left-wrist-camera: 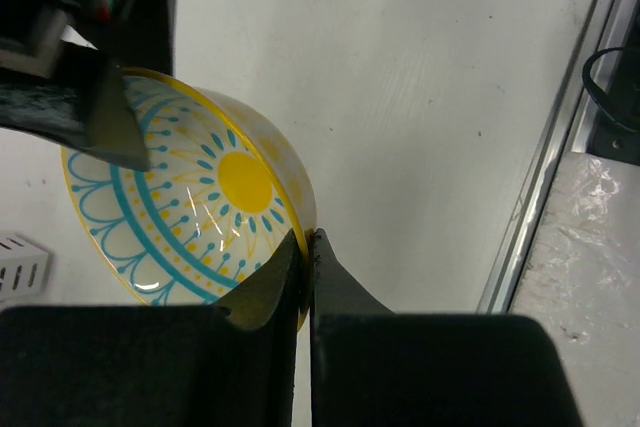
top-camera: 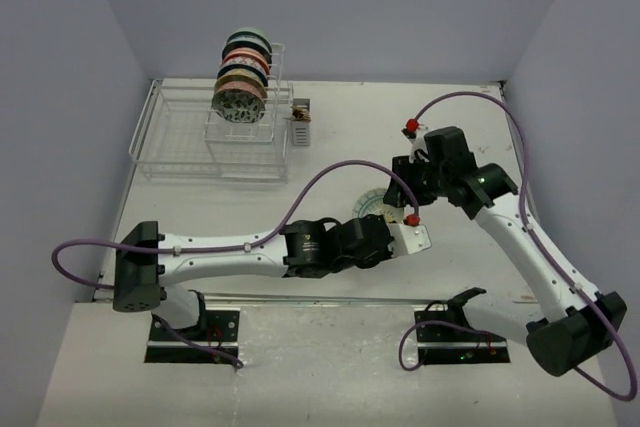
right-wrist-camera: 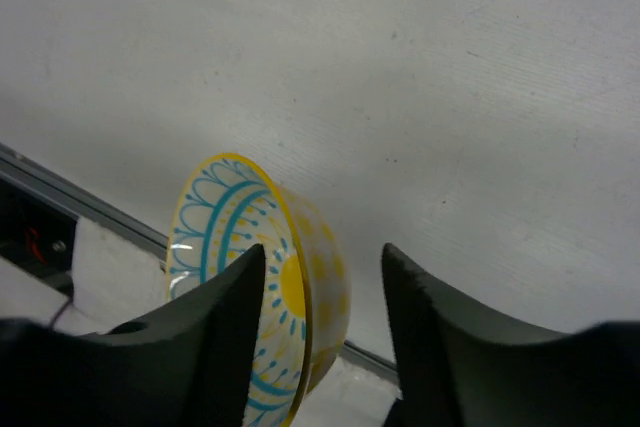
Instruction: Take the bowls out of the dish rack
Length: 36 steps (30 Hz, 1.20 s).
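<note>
Item: dish rack (top-camera: 170,147), white wire, low rectangular basket with a taller slotted frame, standing at the far left of the counter (top-camera: 350,127). Contents: a row of bowls (top-camera: 243,72) set on edge in the slotted frame, packed face to back; pale green at the far end, orange-red and dark ones between, and a dark speckled one nearest the camera. Accessory: small grey cutlery cup (top-camera: 301,120) at the right end of the rack, just beside the frame. Item apart from the rack: one yellow-rimmed bowl (left-wrist-camera: 190,197), white inside with teal arcs and dots and a yellow disc at the centre, held tilted on edge above the middle of the counter, well apart from the rack and between the two arms. Left end effector (left-wrist-camera: 305,242): narrow, its two fingers pinched tight on the rim of this bowl, one inside and one outside. Right end effector (right-wrist-camera: 322,249): jaws about half spread and straddling the opposite side of the same rim, one finger over the patterned inner face, the other outside the wall with a gap showing between finger and bowl, so no clamp is visible. Fixtures: a metal rail (left-wrist-camera: 540,177) along the near counter edge; a purple cable (top-camera: 330,177) looping over each arm.
</note>
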Tool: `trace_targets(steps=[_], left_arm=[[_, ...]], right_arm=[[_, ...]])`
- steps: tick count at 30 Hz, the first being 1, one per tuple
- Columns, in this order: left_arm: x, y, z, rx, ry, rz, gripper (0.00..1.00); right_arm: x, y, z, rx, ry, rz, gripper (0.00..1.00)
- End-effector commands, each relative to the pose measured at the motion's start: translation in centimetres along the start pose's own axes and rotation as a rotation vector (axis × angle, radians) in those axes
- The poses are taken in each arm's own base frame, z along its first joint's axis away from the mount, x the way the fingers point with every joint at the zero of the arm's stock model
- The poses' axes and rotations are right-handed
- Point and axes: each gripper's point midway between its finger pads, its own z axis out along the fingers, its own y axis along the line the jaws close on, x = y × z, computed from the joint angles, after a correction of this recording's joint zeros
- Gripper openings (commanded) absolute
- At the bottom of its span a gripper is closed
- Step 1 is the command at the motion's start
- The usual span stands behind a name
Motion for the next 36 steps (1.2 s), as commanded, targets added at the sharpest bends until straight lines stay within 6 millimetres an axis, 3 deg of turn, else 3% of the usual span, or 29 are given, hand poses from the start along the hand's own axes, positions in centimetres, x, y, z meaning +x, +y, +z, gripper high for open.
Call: trace_targets(steps=[1,2,6,10,11,12,13,14,17,18,20,21,23,24,26,27,30,32,36], left_arm=[[-3.4,3.1,-0.8,-0.153,-0.055,0.074,0.00],[-3.3,3.0,-0.4,-0.157,-0.042,0.081,0.00],[-2.8,3.3,0.1,-0.183,-0.002,0.107,0.00],[-2.4,3.7,0.7,-0.228,0.037,0.099,0.00],[-2.3,3.7,0.8,-0.227,0.039,0.094,0.07],[-2.3,4.1,0.7,-0.255,0.040,0.084,0.24],[-2.4,4.5,0.3,-0.280,0.031,0.048,0.96],[-2.6,5.1,-0.1,-0.312,0.019,0.023,1.00],[-3.5,6.2,-2.1,-0.364,-0.045,-0.080,1.00],[-3.8,7.2,-3.3,-0.406,-0.064,-0.120,1.00],[-3.1,9.3,-5.2,-0.558,-0.063,-0.252,1.00],[-3.6,10.2,-6.4,-0.598,-0.081,-0.299,1.00],[-2.9,11.2,-7.8,-0.677,-0.073,-0.387,1.00],[-3.5,11.8,-8.8,-0.699,-0.092,-0.428,1.00],[-2.5,12.4,-9.9,-0.746,-0.062,-0.503,1.00],[-3.0,12.7,-10.6,-0.750,-0.079,-0.540,1.00],[-3.1,12.8,-11.4,-0.739,-0.095,-0.593,1.00],[-2.8,13.0,-11.8,-0.750,-0.097,-0.631,1.00],[-1.5,15.2,-12.3,-0.798,-0.092,-0.725,1.00]], right_arm=[[1.8,-0.9,0.9,0.054,0.081,-0.029,0.42],[2.2,-1.2,1.2,0.071,0.098,-0.024,0.26],[2.2,-1.8,1.6,0.113,0.103,-0.019,0.03],[0.6,-2.5,1.2,0.168,0.021,-0.006,0.00],[0.2,-2.4,1.2,0.164,0.004,0.004,0.00],[-0.4,-2.9,1.4,0.192,-0.028,0.020,0.00],[-1.4,-3.5,1.8,0.217,-0.074,0.033,0.00],[-1.7,-4.3,2.6,0.245,-0.073,0.063,0.00],[-4.1,-7.4,5.2,0.270,-0.108,0.190,0.00],[-6.0,-9.2,5.5,0.260,-0.155,0.261,0.00],[-7.0,-13.0,7.3,0.308,-0.167,0.406,0.00],[-8.6,-14.0,7.9,0.315,-0.214,0.427,0.00],[-9.6,-16.4,9.0,0.345,-0.227,0.503,0.00],[-10.0,-17.6,10.5,0.357,-0.204,0.530,0.00],[-10.3,-19.7,11.4,0.362,-0.196,0.596,0.00],[-10.6,-20.2,12.6,0.357,-0.180,0.605,0.00],[-11.6,-23.5,13.1,0.410,-0.189,0.661,0.00],[-10.4,-25.6,14.4,0.477,-0.137,0.689,0.03],[-8.9,-26.4,15.6,0.487,-0.092,0.719,0.18]])
